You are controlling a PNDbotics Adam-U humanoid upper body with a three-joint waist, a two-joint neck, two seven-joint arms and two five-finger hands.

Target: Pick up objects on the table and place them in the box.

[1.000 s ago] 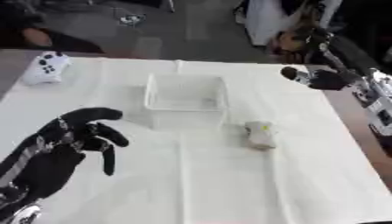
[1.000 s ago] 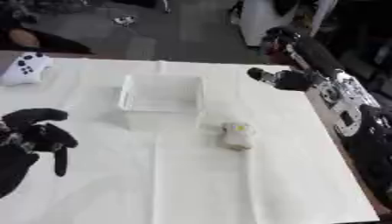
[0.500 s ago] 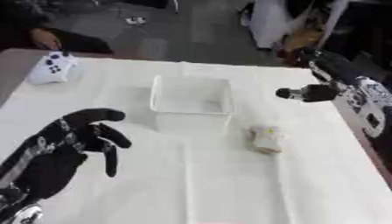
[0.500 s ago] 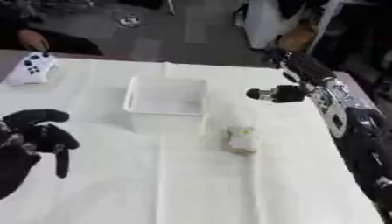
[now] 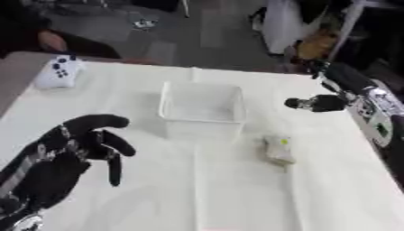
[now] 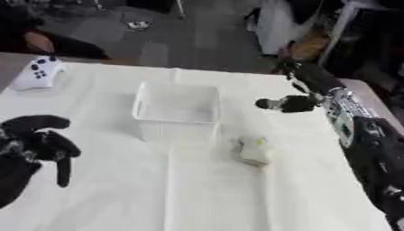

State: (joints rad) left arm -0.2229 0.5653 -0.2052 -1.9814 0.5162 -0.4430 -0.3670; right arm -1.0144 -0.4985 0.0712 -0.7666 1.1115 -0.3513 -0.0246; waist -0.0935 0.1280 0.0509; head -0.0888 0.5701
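Your right hand [image 6: 286, 103] hangs over the tabletop [image 5: 236, 198] just right of the box [image 5: 202, 108], and from here it shows only as a dark shape, so you cannot tell how its fingers stand. The small pale object [image 5: 278, 150] with a yellow-green spot lies on the cloth below that hand and just right of the box's near corner, apart from both. The box looks empty.

Bring the right hand down toward you until it sits directly above the object, then spread the fingers before you descend, so they straddle it rather than shove it along the cloth. Close around its narrower sides and lift straight up high enough to clear the box rim before you carry it left.

Your left hand [image 5: 75, 151] rests at the lower left, fingers loosely curled and holding nothing. The white controller [image 5: 60, 72] at the far left corner can wait.
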